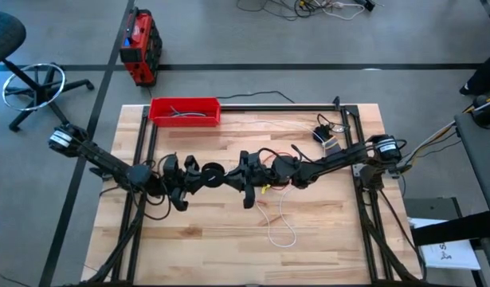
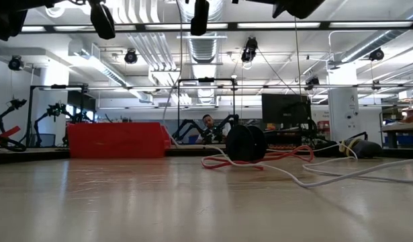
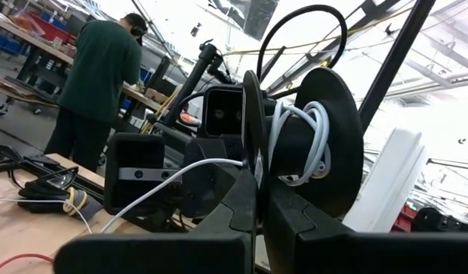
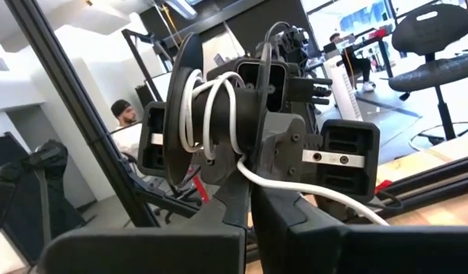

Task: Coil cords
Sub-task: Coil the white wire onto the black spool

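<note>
White cord (image 3: 294,137) is a few turns onto the black spool (image 3: 317,144) I'm holding aloft between both arms. My left gripper (image 3: 256,221) is pinched on one disc edge, my right gripper (image 4: 245,202) pinched on the opposite edge of the same disc. Below them, much white cord still trails across the table (image 1: 324,239). The red cord (image 2: 260,161) lies loose by its own spool (image 2: 246,142), unstarted, I judge.

both arms stretch inward, left pincer (image 1: 215,173) and right pincer (image 1: 238,174) closed, meeting mid-table.
</note>
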{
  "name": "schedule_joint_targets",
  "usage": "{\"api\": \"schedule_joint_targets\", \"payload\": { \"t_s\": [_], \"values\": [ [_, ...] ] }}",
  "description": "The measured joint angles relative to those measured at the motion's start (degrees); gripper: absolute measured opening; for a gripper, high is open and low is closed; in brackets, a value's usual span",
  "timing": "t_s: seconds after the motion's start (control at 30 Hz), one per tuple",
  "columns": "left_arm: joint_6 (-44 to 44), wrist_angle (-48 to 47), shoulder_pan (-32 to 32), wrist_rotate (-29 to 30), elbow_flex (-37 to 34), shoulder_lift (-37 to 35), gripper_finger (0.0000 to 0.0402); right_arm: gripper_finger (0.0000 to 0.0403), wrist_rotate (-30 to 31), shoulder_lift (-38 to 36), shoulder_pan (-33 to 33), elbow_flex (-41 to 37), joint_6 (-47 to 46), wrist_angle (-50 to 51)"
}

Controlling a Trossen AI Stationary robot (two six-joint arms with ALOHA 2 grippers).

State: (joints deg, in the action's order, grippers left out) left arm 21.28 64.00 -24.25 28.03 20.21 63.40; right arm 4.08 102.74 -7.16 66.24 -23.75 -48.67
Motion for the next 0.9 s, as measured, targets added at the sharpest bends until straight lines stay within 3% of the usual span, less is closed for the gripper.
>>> {"api": "schedule_joint_targets", "payload": {
  "t_s": [0.47, 0.63, 0.77, 0.9],
  "values": [
    [-0.3, -1.5, -0.1, -0.4, -0.1, 0.1, 0.0000, 0.0002, -1.1, 0.0, 0.1, 0.0, 1.2, 0.4],
    [-3.3, -4.0, -0.1, -0.5, -0.5, -0.8, 0.0021, 0.0001, -1.2, -0.7, 0.1, 0.1, 6.1, 4.7],
    [-6.3, -15.5, -0.1, -0.5, -1.0, -5.6, 0.0057, 0.0001, 0.6, -4.7, -0.1, 0.2, 14.1, 16.8],
    [-5.5, -36.0, -0.1, -0.1, -0.4, -12.5, 0.0095, 0.0001, 5.2, -9.4, -1.3, 0.3, 25.6, 33.7]
  ]
}}
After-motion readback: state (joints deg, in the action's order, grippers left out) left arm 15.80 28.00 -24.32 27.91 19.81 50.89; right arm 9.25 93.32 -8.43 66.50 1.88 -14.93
